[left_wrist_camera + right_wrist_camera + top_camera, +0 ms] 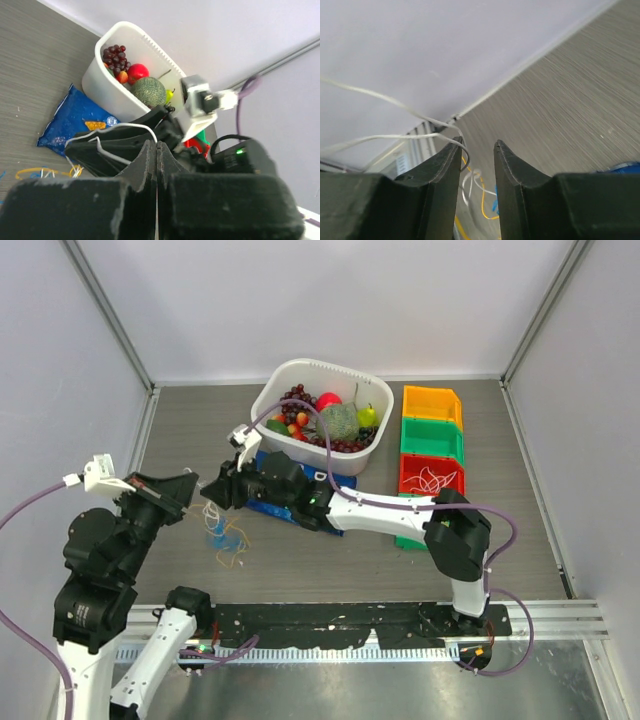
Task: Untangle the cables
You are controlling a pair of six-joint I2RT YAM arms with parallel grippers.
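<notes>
1. Basically, three thin, string-like cables share one small tangle on the grey table (400, 570), just beside the blue bag (75, 117) on its left-arm side.
2. White cable (211, 512): very thin. It is up off the table, strung in a few loose strands between the two claws above the rest of the tangle.
3. Blue cable (218, 538): a small loopy bunch lying flat, near the bag's near corner.
4. Yellow cable (233, 556): a loopy bunch overlapping the blue one, on the side toward the bag.
5. Left claw (190, 498): the fingers are pressed fully together and point toward the bag. The white cable runs right into the tips and looks pinched there.
6. Right claw (210, 492): it reaches out over the bag with a narrow gap and nothing between the fingers. A white strand is hooked over one fingertip (456, 145).
7. Both claws are almost tip to tip, just off the bag's edge.
8. A separate white stringy bunch (432, 480) lies in the red bin (405, 475), well apart from the bag on its right-arm side.
9. The white tub (290, 375) of fruit stands just behind the bag.
</notes>
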